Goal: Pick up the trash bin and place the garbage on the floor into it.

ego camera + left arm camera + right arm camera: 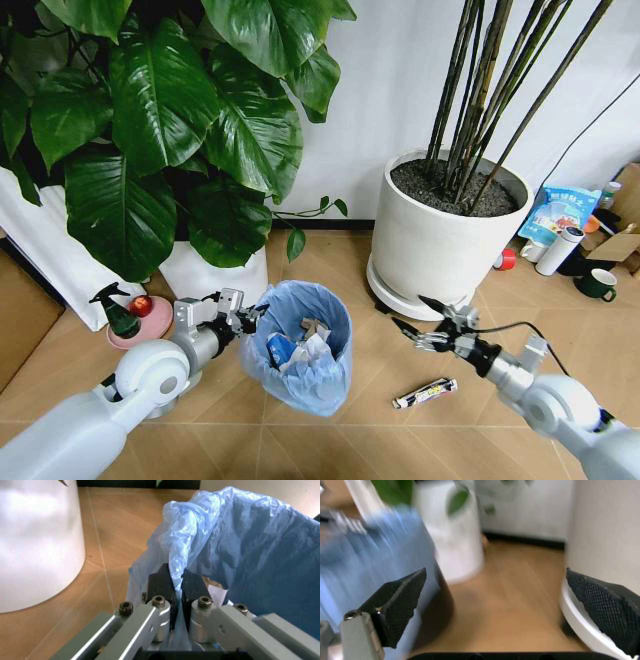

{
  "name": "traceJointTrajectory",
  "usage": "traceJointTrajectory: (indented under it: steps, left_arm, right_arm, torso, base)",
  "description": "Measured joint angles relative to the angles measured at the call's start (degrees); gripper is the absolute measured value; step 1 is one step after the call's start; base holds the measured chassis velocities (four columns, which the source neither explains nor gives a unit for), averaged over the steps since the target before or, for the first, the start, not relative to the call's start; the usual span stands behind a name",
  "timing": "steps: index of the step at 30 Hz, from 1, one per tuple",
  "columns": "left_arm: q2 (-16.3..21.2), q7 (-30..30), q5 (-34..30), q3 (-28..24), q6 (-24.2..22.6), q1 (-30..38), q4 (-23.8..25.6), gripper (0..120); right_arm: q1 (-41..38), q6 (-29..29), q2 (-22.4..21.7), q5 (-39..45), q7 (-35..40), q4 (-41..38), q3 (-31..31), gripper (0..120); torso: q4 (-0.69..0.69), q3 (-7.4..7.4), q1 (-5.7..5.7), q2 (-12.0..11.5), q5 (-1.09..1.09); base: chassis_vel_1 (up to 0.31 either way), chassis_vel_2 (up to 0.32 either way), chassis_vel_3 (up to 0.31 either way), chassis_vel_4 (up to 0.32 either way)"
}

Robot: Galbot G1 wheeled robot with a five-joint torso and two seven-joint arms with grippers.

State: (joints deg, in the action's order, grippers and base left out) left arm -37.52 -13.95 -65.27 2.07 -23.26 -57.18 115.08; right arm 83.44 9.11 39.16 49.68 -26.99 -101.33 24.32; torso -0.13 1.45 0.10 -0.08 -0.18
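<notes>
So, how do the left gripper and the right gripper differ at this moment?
The left gripper is shut on the blue bag at the rim of the trash bin; the right gripper is open and holds nothing. The left gripper is at the bin's left side, touching it, while the right gripper hangs apart from it, above the floor near the white tube. Both point towards the plants and have dark fingers.

A strip of bare floor [375, 365] is left at lower centre of the head view between the bin [299, 346] and the big white pot [445, 238], narrowed by the tube [424, 392] lying on it. At left, the bin is hemmed by another white pot [210, 272] and overhung by broad leaves [180, 110]. The right edge is crowded with cups and bottles [570, 250].
</notes>
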Motion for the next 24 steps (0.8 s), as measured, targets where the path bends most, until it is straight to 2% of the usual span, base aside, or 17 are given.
traceJointTrajectory:
  steps: [3, 5, 8, 9, 16, 20, 24]
  left_arm:
    - [0.00, 0.12, 0.03, 0.54, 0.05, -0.23, -0.10, 0]
    - [0.00, 0.17, 0.06, 0.58, 0.08, -0.27, -0.20, 0]
    - [-0.43, 0.22, 0.31, 0.86, 0.16, -0.30, -0.46, 0]
    - [-0.43, 0.22, 0.31, 0.86, 0.16, -0.30, -0.46, 0]
    - [-1.51, 0.66, 0.91, 1.02, 0.29, 0.54, -1.96, 0]
    - [-2.46, 1.43, 1.00, 0.54, 0.44, 1.75, -3.38, 0]
    - [-2.71, 2.09, 1.30, 0.25, 0.58, 2.14, -4.58, 0]
  right_arm:
    - [2.03, 0.62, -0.18, -6.74, -6.93, 6.29, 1.78, 100]
    - [1.72, 0.92, -0.49, -8.42, -9.31, 8.44, 1.83, 100]
    - [-0.67, 1.80, -2.60, -12.47, -15.91, 14.99, 1.04, 100]
    - [-0.67, 1.80, -2.60, -12.47, -15.91, 14.99, 1.04, 100]
    - [-6.35, 3.77, -5.14, -18.71, -28.36, 23.12, -2.08, 100]
    - [-11.71, 5.45, -4.13, -24.27, -35.33, 27.98, -4.85, 100]
    - [-17.07, 6.81, -1.97, -30.87, -38.52, 32.24, -6.83, 100]
  torso:
    - [-0.02, 0.00, 0.00, 0.00, 0.02]
    - [-0.01, 0.00, 0.00, 0.00, 0.01]
    - [-0.01, 0.01, 0.00, 0.00, 0.00]
    - [-0.01, 0.01, 0.00, 0.00, 0.00]
    - [0.00, 0.01, 0.01, 0.00, -0.01]
    - [-0.01, 0.01, 0.01, 0.00, -0.01]
    - [0.01, 0.01, 0.01, 0.00, 0.03]
  base:
    - [0.000, 0.000, 0.000, 0.000]
    - [0.000, 0.000, 0.000, 0.000]
    - [0.000, 0.000, 0.000, 0.000]
    - [0.000, 0.000, 0.000, 0.000]
    - [0.000, 0.000, 0.000, 0.000]
    - [0.000, 0.000, 0.000, 0.000]
    - [0.000, 0.000, 0.000, 0.000]
